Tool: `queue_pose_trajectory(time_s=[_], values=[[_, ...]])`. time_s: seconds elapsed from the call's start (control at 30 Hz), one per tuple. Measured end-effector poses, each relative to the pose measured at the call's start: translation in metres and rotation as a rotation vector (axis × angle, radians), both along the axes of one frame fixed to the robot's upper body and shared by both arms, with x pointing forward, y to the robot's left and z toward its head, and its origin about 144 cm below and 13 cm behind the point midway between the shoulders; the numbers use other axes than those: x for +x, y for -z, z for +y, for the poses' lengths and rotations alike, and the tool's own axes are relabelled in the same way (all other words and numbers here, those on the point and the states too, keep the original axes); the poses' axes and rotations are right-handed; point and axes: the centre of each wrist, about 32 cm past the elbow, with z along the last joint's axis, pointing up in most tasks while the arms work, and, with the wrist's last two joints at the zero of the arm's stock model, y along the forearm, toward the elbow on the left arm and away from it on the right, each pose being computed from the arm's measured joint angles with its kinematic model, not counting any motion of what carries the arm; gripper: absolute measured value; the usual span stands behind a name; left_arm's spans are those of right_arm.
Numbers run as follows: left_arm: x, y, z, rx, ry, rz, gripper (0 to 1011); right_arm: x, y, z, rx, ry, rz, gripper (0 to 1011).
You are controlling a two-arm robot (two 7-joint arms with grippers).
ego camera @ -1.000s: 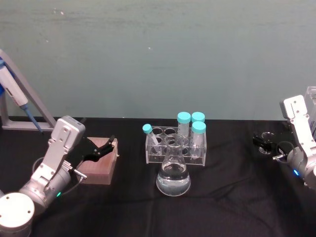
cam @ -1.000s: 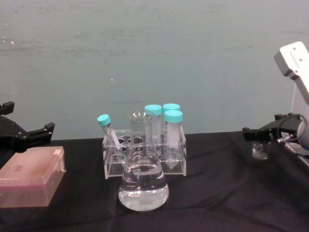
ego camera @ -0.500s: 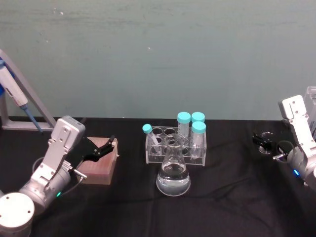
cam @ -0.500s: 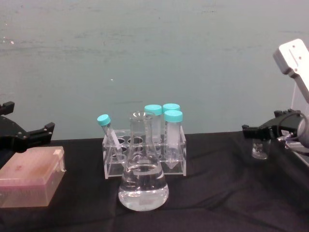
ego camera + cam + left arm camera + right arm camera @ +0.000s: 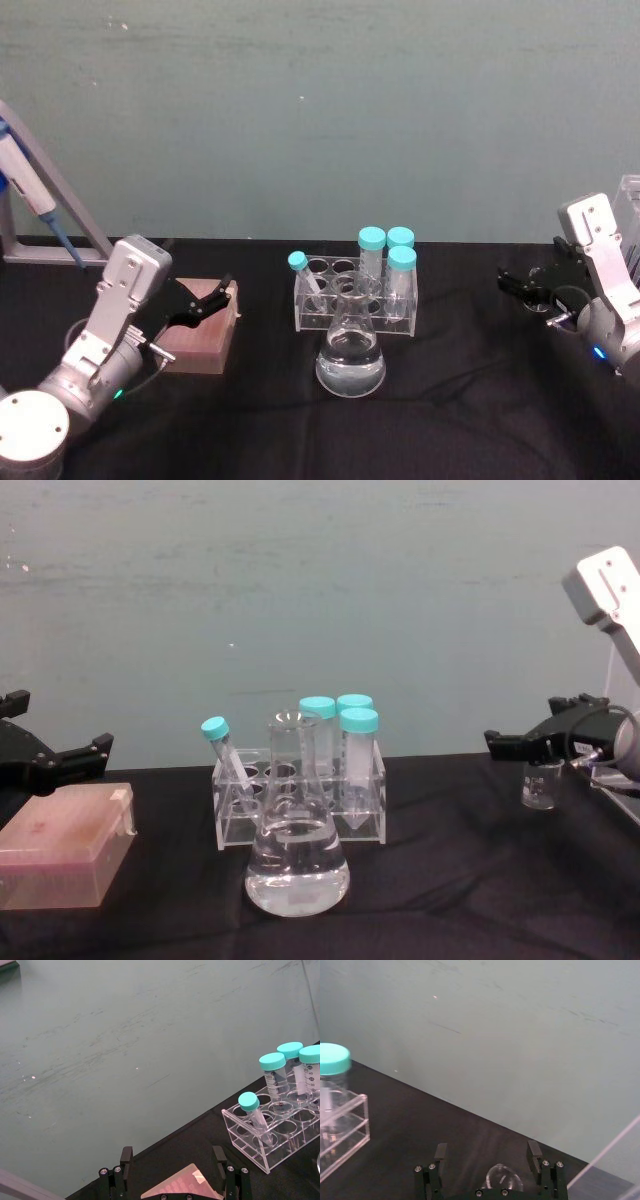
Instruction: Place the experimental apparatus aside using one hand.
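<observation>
At the right edge of the chest view the small clear glass beaker [image 5: 538,785] is found standing, the black two-fingered right gripper [image 5: 487,1151] held spread just above it, nothing pinched. The conical glass flask of clear liquid [image 5: 351,352] and clear acrylic tube rack [image 5: 355,298] are left mid-frame: little is judged done. The left gripper [image 5: 172,1155] is parked spread, lower left
</observation>
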Motion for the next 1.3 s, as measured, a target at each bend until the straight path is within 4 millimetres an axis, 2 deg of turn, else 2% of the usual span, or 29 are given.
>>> queue_pose_trajectory(time_s=[0.9, 1.3], values=[[0.000, 0.000, 0.000, 0.000, 0.000, 0.000, 1000, -0.023, -0.015, -0.009, 0.095, -0.286, -0.031, 1000], [0.000, 0.000, 0.000, 0.000, 0.000, 0.000, 1000, -0.029, -0.022, -0.003, 0.102, -0.410, -0.036, 1002]])
